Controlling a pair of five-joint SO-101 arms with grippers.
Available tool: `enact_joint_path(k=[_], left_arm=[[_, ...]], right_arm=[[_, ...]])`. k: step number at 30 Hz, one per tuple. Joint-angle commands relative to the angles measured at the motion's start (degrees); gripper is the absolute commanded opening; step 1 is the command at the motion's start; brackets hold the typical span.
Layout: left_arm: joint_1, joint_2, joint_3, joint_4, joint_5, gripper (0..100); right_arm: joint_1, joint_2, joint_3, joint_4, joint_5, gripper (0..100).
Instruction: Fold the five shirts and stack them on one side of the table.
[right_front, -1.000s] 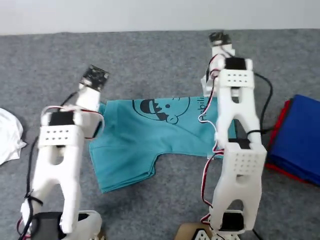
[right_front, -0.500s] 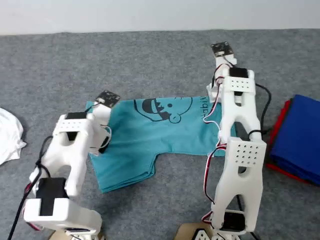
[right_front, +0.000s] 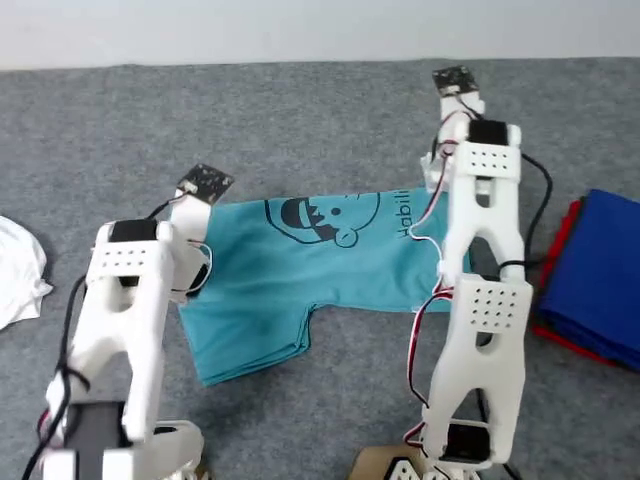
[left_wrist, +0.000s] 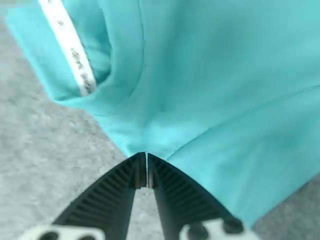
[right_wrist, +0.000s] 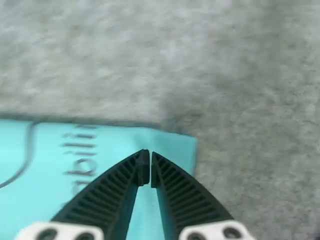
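Change, left arm: the left arm has swung back upright since 0.5 s ago, when it leaned in over the near-left part of the teal shirt. It now stands over that shirt's left edge.
Change, right arm: the right arm has barely moved, its jaws still at the teal shirt's far-right corner.
Change, cloth: the teal shirt's far edge has pulled straighter, and its print sits level again.
Writing: dark lettering runs beside a dark cartoon drawing near the teal shirt's far edge, partly hidden by the right arm. A white printed tape lines the neck opening.
Left gripper: jaws pressed together, empty, just above the teal shirt's edge, just beside the neck opening.
Right gripper: jaws pressed together on the teal shirt, near its far-right corner beside the lettering.
Teal shirt: spread on the grey table between the 2 arms.
Blue stack: folded cloth right of the teal shirt, apart from it, with red beneath.
White shirt: crumpled, well to the teal shirt's left.
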Motion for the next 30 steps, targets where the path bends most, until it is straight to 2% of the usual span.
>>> enact_joint_path(k=[1,8,13,19,24,30], left_arm=[[0.35,-6.59,-1.45,0.79,0.09,1],[-1.67,-8.35,-1.71,2.81,5.89,1],[-1.76,-8.62,-1.63,9.14,6.07,1],[-1.76,-8.70,-3.65,14.59,6.07,1],[-1.76,-8.18,-5.49,16.44,6.07,1],[-1.67,-8.18,-5.67,16.44,6.07,1]], right_arm=[[-2.24,-5.05,-6.86,5.85,0.44,0.9],[-5.58,-4.62,-13.63,21.05,0.44,0.9],[-4.35,-6.99,-9.14,21.05,0.35,0.9],[-1.19,-10.24,-1.49,20.97,-3.78,1.6],[2.07,-12.26,3.60,20.97,-6.33,17.0],[4.88,-9.01,3.96,19.30,-9.23,18.0]])
